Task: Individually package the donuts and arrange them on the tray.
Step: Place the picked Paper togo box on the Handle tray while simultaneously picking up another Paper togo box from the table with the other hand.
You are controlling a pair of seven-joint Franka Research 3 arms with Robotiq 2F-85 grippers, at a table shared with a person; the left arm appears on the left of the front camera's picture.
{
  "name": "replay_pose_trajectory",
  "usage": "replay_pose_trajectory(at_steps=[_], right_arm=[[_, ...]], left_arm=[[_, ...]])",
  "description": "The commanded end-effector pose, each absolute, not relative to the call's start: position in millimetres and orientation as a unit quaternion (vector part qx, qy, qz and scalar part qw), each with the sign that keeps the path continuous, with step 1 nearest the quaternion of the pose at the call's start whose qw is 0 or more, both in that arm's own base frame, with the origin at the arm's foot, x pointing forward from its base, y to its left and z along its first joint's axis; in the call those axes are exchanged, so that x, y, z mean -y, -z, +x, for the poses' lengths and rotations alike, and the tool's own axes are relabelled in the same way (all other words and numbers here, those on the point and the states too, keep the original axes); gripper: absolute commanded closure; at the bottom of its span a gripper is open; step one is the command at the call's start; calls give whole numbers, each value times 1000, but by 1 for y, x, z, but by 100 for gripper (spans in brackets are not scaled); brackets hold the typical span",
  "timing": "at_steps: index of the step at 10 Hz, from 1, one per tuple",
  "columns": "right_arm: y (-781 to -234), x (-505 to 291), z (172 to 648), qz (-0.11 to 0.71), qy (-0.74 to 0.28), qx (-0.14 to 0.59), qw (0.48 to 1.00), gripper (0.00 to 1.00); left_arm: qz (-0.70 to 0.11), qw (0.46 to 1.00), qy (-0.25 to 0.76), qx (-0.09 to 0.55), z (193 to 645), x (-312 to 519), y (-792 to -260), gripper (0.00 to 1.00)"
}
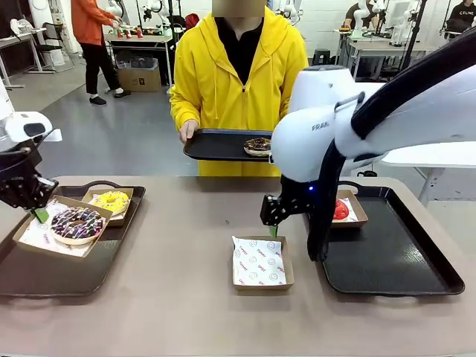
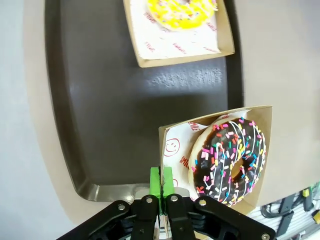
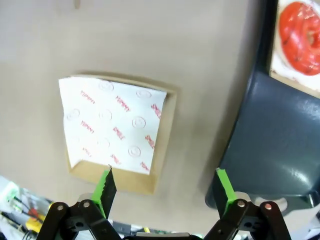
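Fingers of the left gripper (image 2: 161,175) are pressed together at a corner of the box (image 2: 220,115) holding the sprinkled donut (image 2: 229,161). Those of the right gripper (image 3: 164,177) stand wide by an empty lined box (image 3: 167,130).

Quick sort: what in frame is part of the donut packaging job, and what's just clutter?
Job: yellow donut; sprinkled chocolate donut in the box that the left gripper pinches; red donut; fourth donut on the person's tray; empty box; left tray; right tray.
Lying about: cardboard carton on the floor; far table.

A paper-lined cardboard box (image 1: 260,264) lies on the tan table (image 1: 178,297).
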State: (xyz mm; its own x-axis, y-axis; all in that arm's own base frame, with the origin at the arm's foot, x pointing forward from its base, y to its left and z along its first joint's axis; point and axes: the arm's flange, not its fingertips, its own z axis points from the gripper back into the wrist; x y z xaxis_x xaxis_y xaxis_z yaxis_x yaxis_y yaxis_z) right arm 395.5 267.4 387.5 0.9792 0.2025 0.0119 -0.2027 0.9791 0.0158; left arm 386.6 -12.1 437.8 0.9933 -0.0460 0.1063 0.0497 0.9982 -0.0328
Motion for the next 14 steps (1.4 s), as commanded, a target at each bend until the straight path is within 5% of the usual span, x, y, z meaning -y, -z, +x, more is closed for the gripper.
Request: replay_pose_trajectory(at_steps=[1, 7, 14], right_arm=[[-366, -280, 412, 2, -82, 17, 996, 0], [-338, -291, 391, -10, -4, 33, 999, 0], [-329, -280, 400, 12, -17, -1, 1000, 0]], left_arm=[[-7, 996, 27, 87, 384, -8, -425, 99], [-32, 996, -43, 69, 390, -41, -412, 99], [-18, 996, -13, 85, 393, -39, -405, 99]])
